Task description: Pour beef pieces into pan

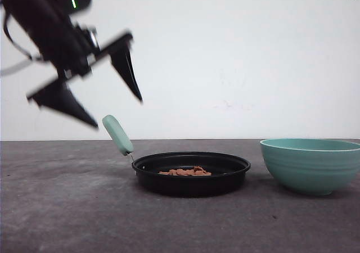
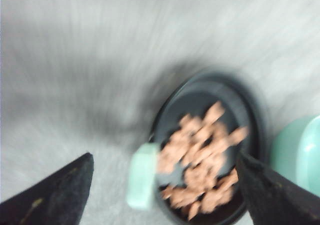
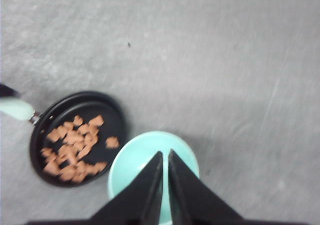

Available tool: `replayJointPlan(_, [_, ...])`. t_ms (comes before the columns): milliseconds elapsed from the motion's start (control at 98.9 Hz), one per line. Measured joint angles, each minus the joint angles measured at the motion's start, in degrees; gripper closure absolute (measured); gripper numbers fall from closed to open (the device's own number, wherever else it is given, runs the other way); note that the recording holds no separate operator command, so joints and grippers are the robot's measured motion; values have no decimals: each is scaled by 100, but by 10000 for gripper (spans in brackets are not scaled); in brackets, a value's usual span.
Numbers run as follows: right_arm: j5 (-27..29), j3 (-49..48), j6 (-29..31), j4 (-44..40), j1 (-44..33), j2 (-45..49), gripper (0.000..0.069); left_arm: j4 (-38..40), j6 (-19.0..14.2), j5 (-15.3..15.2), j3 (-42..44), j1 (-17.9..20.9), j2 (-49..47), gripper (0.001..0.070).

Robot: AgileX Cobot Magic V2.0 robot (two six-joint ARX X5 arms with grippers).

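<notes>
The black pan (image 1: pixel 191 181) rests on the table mid-front, its mint-green handle (image 1: pixel 117 135) rising to the left. The beef pieces (image 1: pixel 186 172) lie in a low heap inside it. My left gripper (image 1: pixel 117 111) hangs in the air above and left of the handle, open and empty. In the blurred left wrist view the left gripper (image 2: pixel 165 156) is spread wide over the pan (image 2: pixel 250 110), the beef pieces (image 2: pixel 200 155) and the handle (image 2: pixel 142 175). My right gripper (image 3: pixel 165 153) is shut with nothing in it, high above a teal bowl (image 3: pixel 135 160); the pan (image 3: pixel 102 102) holds beef pieces (image 3: pixel 72 145) beside it.
The teal ribbed bowl (image 1: pixel 312 166) stands on the table right of the pan, a short gap between them, and looks empty. A white wall runs behind the grey table (image 1: pixel 56 208). Open tabletop lies left of and in front of the pan.
</notes>
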Motion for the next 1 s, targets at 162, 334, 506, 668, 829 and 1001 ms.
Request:
replayJointPlan(162, [400, -96, -177, 621, 31, -136, 676, -76, 369, -1005, 0, -2, -1075, 162])
replayJointPlan(334, [647, -479, -411, 1335, 197, -629, 676, 304, 1023, -1410, -98, 2, -2111, 469])
replayJointPlan(506, [763, -1132, -866, 1709, 463, -1425, 676, 981, 1174, -1534, -999, 2, -3296, 684])
replayJointPlan(668, [765, -1659, -1095, 1550, 511, -2190, 677, 804, 1174, -1591, -2026, 2, -4354, 696])
replayJointPlan(829, [752, -1685, -1128, 1143, 509, -2636, 677, 153, 1169, -1729, -2293, 0, -5053, 696])
replayJointPlan(1001, [748, -1685, -1128, 1180, 509, -2909, 677, -450, 1165, -1729, -2282, 0, -5501, 696])
